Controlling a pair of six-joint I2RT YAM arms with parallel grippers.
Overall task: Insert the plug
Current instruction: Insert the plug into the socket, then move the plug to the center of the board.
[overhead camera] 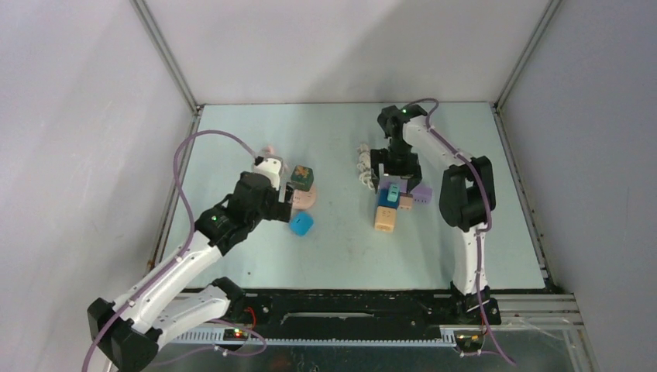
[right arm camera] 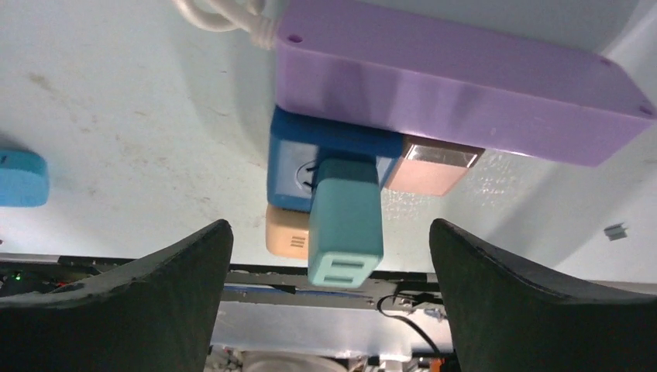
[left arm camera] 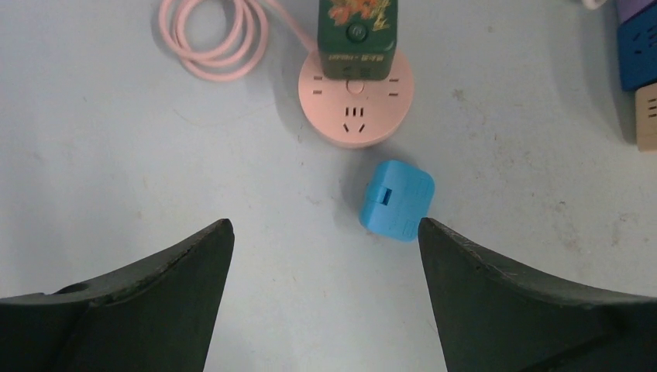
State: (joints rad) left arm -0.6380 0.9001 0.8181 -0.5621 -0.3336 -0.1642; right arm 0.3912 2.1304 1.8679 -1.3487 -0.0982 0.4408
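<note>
The writing on the green plug (left arm camera: pixel 356 35) is too small to read. The teal plug (right arm camera: pixel 345 225) sits in the blue socket block (right arm camera: pixel 290 167) on the right, beside the purple strip (right arm camera: pixel 457 85). The right gripper (right arm camera: pixel 329 225) stands wide apart round it, not touching. The left gripper (left arm camera: pixel 325 225) is apart too, over bare table (left arm camera: pixel 93 155).

No text can be read; the small print on the green adapter (left arm camera: pixel 356 35) is blurred.
</note>
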